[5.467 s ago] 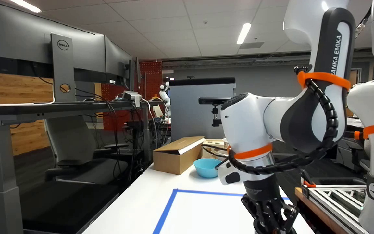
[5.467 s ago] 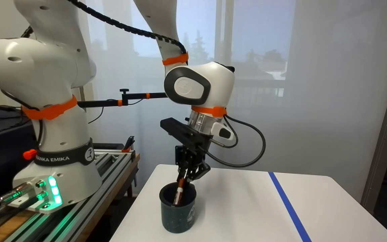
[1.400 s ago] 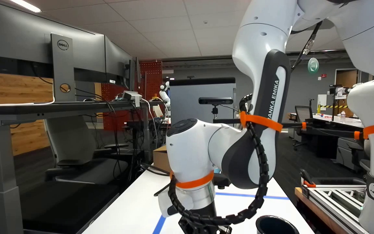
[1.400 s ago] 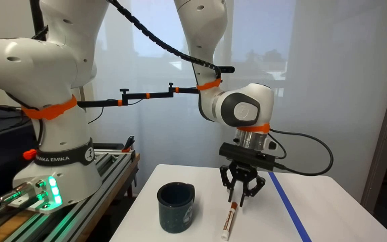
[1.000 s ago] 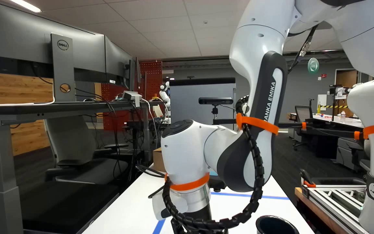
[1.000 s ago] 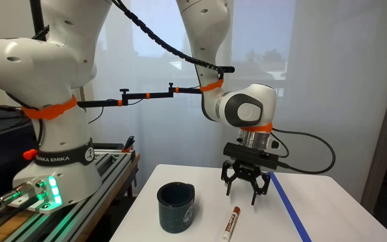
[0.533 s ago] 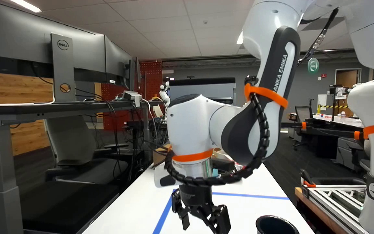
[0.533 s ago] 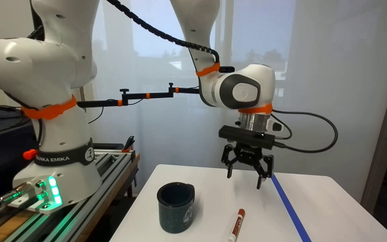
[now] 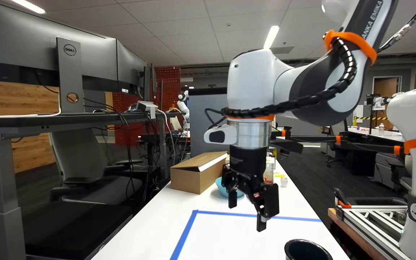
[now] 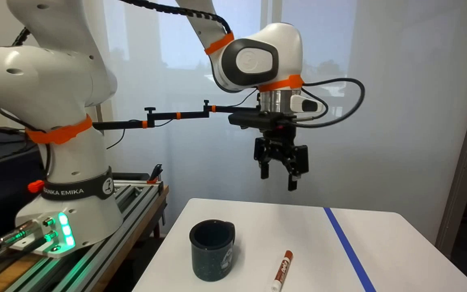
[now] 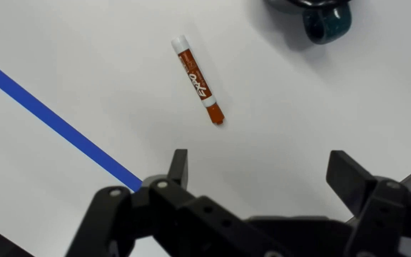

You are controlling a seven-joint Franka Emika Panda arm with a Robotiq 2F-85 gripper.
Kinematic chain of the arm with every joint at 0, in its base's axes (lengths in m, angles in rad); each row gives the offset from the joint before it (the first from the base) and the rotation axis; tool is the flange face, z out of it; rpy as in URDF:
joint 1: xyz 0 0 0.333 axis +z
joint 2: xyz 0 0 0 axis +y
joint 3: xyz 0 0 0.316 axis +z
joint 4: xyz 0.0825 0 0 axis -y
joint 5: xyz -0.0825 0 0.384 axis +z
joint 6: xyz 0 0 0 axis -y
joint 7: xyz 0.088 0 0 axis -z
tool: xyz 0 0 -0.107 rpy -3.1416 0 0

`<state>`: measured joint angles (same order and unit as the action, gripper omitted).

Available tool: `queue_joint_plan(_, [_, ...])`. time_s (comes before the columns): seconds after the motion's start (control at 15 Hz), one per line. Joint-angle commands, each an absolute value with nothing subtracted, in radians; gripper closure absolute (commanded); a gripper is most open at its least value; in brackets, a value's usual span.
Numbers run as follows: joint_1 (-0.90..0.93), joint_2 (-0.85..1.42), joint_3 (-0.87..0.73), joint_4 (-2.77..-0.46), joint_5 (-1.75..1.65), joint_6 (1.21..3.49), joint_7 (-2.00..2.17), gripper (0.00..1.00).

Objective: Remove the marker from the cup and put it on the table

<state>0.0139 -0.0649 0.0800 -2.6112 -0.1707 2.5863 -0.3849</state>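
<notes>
An Expo dry-erase marker (image 10: 282,269) with a reddish-brown cap (image 11: 215,112) and a white tail end (image 11: 181,44) lies flat on the white table (image 10: 318,251), touching nothing else. In an exterior view it rests between a dark green mug (image 10: 211,261), which stands upright just in from the table edge nearest the robot base (image 10: 91,223), and a strip of blue tape (image 10: 349,249) that runs from the table's far edge; the cap points roughly toward that far edge, the tail end toward the near edge, which is out of sight. The black tool (image 10: 278,181) hangs well above the table, its two fingers (image 11: 179,166) spread wide with nothing between them. With the marker lying outside the mug on the table, the task looks finished. If it had to be picked up, the marker should prove light and stiff, its hard plastic barrel (image 11: 194,73) unlikely to break, but smooth and round enough to slip or roll when nudged. The best hold would likely be across the printed middle of the barrel rather than on the cap, which might pull loose. In the wrist view the fingers face each other nearly across the marker's width, so a slight turn would square them; they would then need to come down almost to the table to get around so slim a thing.
</notes>
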Motion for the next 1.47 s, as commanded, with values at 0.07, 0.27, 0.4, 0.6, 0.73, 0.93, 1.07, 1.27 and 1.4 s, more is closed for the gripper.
queue_joint_plan(0.07, [0.047,-0.362,0.069,-2.836,-0.074,2.555,-0.202,0.00])
queue_joint_plan(0.27, [0.049,-0.302,0.058,-2.799,-0.092,2.560,-0.202,0.00])
queue_joint_plan(0.4, [0.055,-0.349,0.059,-2.819,-0.083,2.544,-0.179,0.00])
queue_joint_plan(0.6, [0.054,-0.356,0.057,-2.819,-0.080,2.542,-0.172,0.00])
queue_joint_plan(0.73, [0.054,-0.356,0.057,-2.819,-0.079,2.542,-0.172,0.00])
queue_joint_plan(0.93, [0.054,-0.356,0.057,-2.819,-0.079,2.542,-0.171,0.00])
queue_joint_plan(1.07, [0.054,-0.356,0.057,-2.819,-0.079,2.542,-0.171,0.00])
queue_joint_plan(1.27, [0.054,-0.356,0.057,-2.819,-0.079,2.542,-0.171,0.00])
queue_joint_plan(1.4, [0.054,-0.356,0.057,-2.819,-0.079,2.542,-0.171,0.00])
